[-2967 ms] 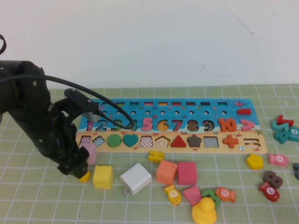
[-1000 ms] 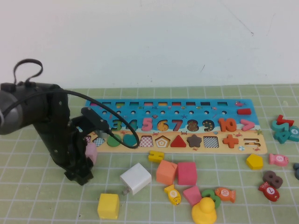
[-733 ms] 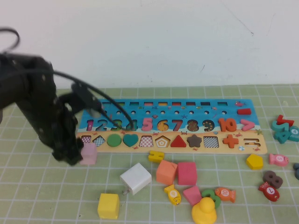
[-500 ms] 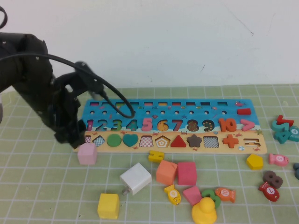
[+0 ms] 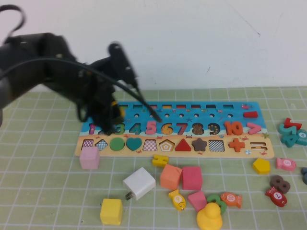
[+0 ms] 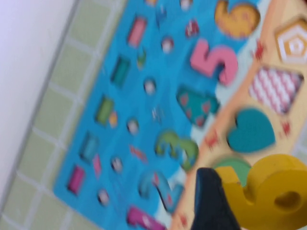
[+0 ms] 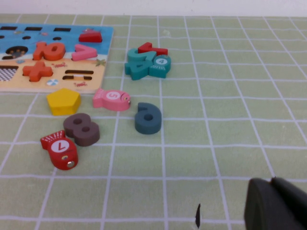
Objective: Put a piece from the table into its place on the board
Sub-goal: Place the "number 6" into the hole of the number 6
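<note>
The board (image 5: 192, 108) lies across the middle of the table, blue above and tan below. Its empty "6" recess (image 5: 167, 128) sits between the pink 5 and the red 7. My left gripper (image 5: 112, 116) hangs over the board's left part, above numerals 2 and 3. It is shut on the yellow numeral "6" piece (image 6: 271, 191); one black finger (image 6: 211, 203) presses against it. In the left wrist view the board (image 6: 120, 120) and the recess (image 6: 237, 19) show beneath. My right gripper (image 7: 276, 206) is out of the high view, well above bare mat at the right, shut and empty.
In front of the board lie a pink cube (image 5: 89, 157), white cube (image 5: 139, 183), yellow cube (image 5: 111, 211), orange cube (image 5: 171, 177), another pink cube (image 5: 191, 178) and a yellow duck (image 5: 209, 218). At the right are a yellow pentagon (image 5: 261, 166) and teal numerals (image 5: 291, 132).
My left arm has risen from above the mat at the board's left front corner and swung right over the board's left part, carrying the yellow 6. The yellow cube was pushed forward earlier.
</note>
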You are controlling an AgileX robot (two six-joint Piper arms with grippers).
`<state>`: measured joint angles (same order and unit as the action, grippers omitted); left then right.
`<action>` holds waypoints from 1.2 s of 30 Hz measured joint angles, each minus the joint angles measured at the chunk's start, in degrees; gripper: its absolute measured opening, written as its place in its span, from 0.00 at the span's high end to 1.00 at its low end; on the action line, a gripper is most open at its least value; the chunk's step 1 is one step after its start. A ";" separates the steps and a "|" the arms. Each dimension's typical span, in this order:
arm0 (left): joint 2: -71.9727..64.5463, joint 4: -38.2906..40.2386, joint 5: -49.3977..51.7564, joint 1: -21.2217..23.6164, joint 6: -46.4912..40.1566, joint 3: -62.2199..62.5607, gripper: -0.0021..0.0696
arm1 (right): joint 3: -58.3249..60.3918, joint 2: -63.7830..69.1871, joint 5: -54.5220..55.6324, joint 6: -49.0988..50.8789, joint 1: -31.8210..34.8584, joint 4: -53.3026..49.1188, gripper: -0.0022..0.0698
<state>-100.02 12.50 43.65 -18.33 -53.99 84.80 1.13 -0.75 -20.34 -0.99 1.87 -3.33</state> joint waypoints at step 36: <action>-27.83 9.86 4.95 -6.58 -29.93 25.94 0.47 | 0.00 0.00 0.00 0.00 0.00 0.00 0.97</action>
<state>-127.86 22.36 48.60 -24.90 -83.92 110.74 1.13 -0.75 -20.34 -0.99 1.87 -3.33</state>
